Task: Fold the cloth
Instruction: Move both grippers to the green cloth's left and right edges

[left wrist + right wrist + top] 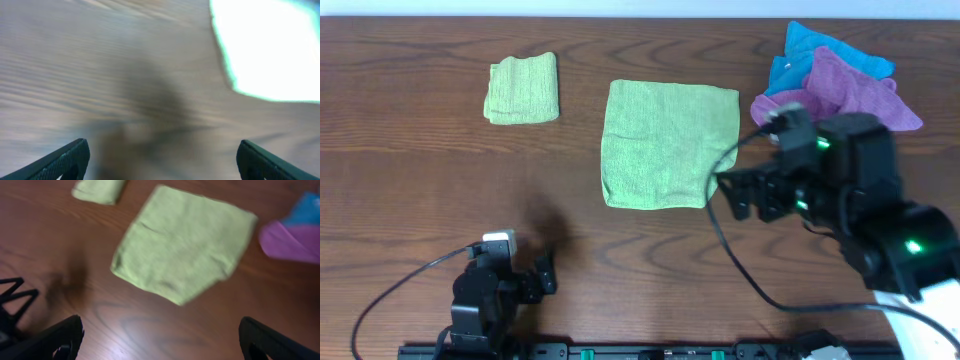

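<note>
**Two claws wide open, fold not yet started**

The cloth [670, 145] lies spread flat in the middle of the table [410, 190], between a small folded green cloth [523, 88] and the purple and blue cloths [840, 75]. The right claw [732, 196] hangs near its front right corner, jaws wide apart, gripping nothing. The left claw [547, 272] sits well apart, likewise released and empty. This looks like the approach. Next, a front corner likely needs pinching and carrying across.

Legible markings: none; I read no text, label, brand or number on the cloth [670, 145] or elsewhere; both my wrist views are motion-blurred.
</note>
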{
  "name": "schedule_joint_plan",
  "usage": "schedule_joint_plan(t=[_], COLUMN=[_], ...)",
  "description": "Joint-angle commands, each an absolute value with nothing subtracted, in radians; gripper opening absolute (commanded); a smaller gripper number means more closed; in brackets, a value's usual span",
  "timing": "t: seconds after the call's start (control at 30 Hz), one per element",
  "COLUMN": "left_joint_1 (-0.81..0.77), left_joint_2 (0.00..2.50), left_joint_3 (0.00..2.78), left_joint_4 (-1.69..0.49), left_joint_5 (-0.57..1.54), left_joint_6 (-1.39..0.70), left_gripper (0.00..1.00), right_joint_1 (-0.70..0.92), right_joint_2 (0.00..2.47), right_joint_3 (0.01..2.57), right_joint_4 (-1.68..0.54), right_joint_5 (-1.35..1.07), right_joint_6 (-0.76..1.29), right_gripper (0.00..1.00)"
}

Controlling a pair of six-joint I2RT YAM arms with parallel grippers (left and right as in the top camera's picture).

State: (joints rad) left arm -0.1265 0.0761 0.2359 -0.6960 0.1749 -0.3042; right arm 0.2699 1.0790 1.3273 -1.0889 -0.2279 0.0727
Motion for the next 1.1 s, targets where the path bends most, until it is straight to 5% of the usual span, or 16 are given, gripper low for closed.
schedule_joint_plan(t=[0.0, 0.2, 0.27, 0.37, 0.6, 1.07], left_joint_1=[-0.13, -0.13, -0.13, -0.131, -0.166, -0.426], left_joint_2=[0.071, 0.071, 0.087, 0.171, 0.607, 1.453], left_joint_3=[0.231, 0.231, 0.231, 0.231, 0.366, 0.988], left_joint_4=[-0.715, -0.643, -0.582, -0.56, -0.46, -0.835], left_joint_5=[0.305, 0.299, 0.39, 0.427, 0.522, 0.224], left_joint_6=[-0.65, -0.768, -0.744, -0.74, -0.695, -0.522], left_gripper=[0.95, 0.95, 0.86, 0.93, 0.92, 0.93], right_joint_1=[0.208, 0.196, 0.196, 0.196, 0.196, 0.196], right_joint_2=[1.103, 1.125, 1.135, 1.155, 1.213, 1.236], right_joint_3=[1.323, 1.313, 1.313, 1.313, 1.313, 1.296], right_joint_4=[-1.144, -1.185, -1.179, -1.178, -1.178, -1.135], right_joint_5=[-0.225, -0.24, -0.24, -0.236, -0.236, -0.195], right_joint_6=[0.049, 0.059, 0.059, 0.058, 0.051, 0.051], right_gripper=[0.99, 0.99, 0.99, 0.99, 0.99, 0.99])
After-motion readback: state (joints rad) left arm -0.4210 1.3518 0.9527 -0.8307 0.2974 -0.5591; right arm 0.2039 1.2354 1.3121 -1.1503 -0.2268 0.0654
